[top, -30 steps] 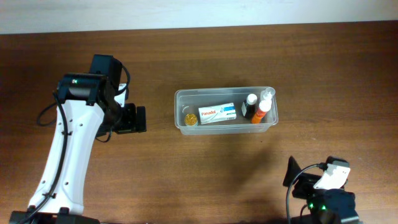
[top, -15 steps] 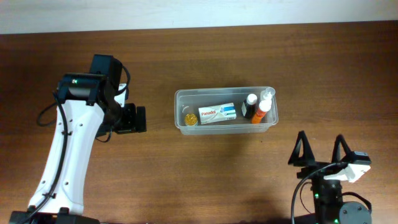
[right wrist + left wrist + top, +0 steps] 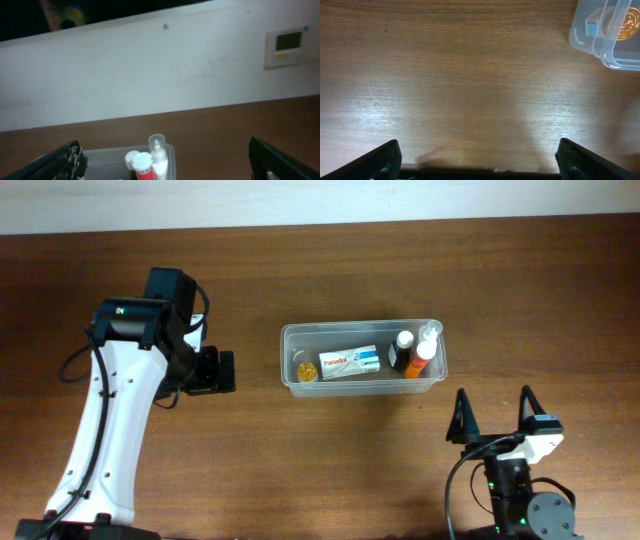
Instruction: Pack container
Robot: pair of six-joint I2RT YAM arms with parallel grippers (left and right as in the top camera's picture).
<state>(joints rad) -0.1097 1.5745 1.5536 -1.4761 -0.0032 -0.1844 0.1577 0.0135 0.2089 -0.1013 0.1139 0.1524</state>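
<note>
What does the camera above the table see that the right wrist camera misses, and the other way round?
Only the overhead view shows the left arm, plus the white medicine box and a small gold-topped round thing lying in the clear tub. Only the right wrist view shows a small panel mounted on the pale wall. Both show the brown table, one end of the tub and the bottles standing in it.

Dark brown wooden table [image 3: 330, 450], grain running left to right, soft glare patches on surface. Directly on it: container [image 3: 360, 389], clear plastic, long and rectangular, standing flat near centre, long side parallel to far edge.
</note>
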